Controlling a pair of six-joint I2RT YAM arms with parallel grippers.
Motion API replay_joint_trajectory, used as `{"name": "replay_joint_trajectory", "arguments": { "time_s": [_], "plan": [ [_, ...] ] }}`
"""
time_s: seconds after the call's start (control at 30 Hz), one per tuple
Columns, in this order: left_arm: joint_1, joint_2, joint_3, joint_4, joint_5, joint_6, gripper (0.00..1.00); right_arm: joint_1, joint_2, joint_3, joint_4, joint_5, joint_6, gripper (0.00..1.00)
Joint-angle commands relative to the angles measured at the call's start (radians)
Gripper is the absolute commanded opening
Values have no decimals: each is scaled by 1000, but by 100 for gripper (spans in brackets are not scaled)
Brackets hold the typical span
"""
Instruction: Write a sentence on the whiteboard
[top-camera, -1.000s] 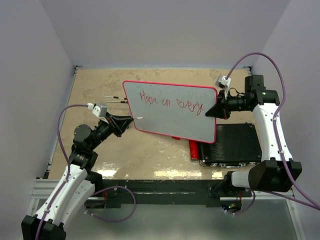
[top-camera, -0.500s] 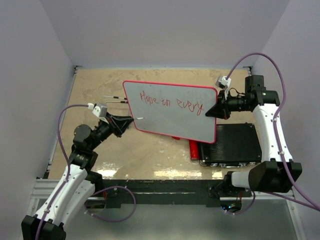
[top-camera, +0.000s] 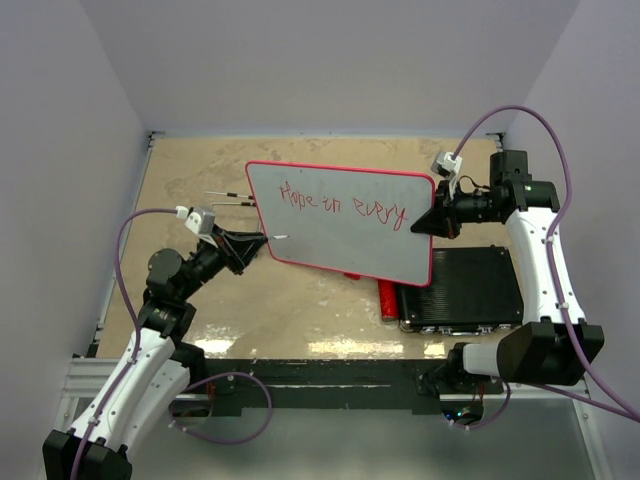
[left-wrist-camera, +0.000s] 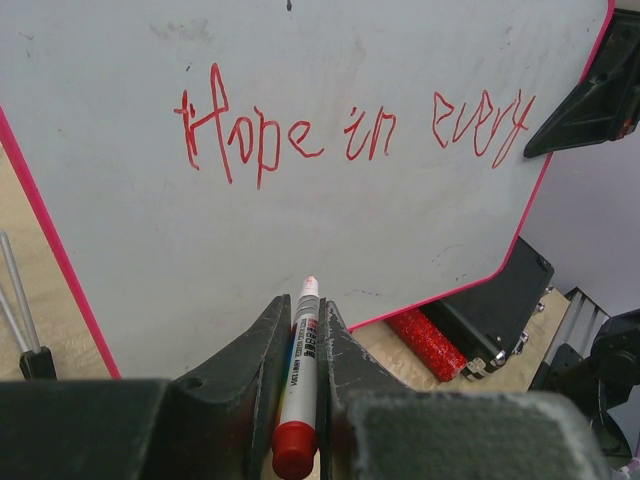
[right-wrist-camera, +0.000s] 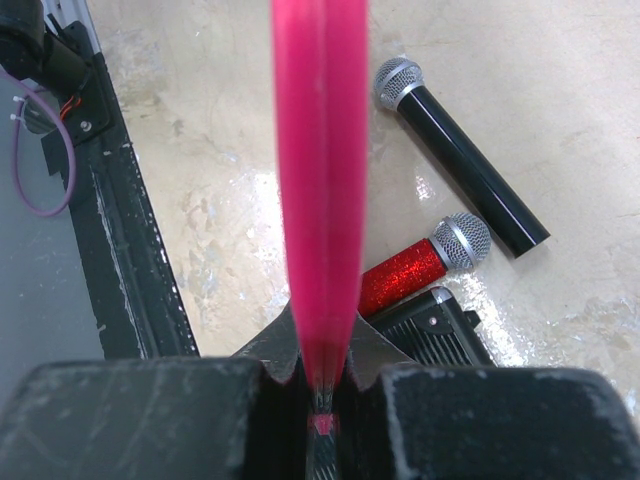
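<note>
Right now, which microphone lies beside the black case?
The red glittery microphone, right beside the black case; the black microphone lies farther off, apart from both.

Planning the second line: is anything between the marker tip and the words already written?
Nothing but bare white whiteboard lies between the marker tip and the sentence; the left wrist view shows it.

Plain pale lavender walls (top-camera: 330, 60) past the left gripper (top-camera: 260, 243), mottled beige tabletop (top-camera: 190, 180) under it, pretty glossy with glare patches.
</note>
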Motion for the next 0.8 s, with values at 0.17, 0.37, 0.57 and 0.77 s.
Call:
{"name": "replay_joint_trajectory", "arguments": {
  "time_s": [0.17, 0.37, 0.57, 0.77],
  "plan": [
    [7, 1, 1, 50, 20, -14, 0, -6, -37, 10, 65, -87, 0, 0],
    [7, 1, 2, 50, 22, -14, 0, -6, -39, 8, 68, -87, 0, 0],
    [7, 0, -1, 52, 16, -19, 0, -6, -39, 5, 68, -87, 0, 0],
    [33, -8, -22, 75, 7, -65, 0, -6, -42, 1, 71, -88, -2, 0]
  ]
}}
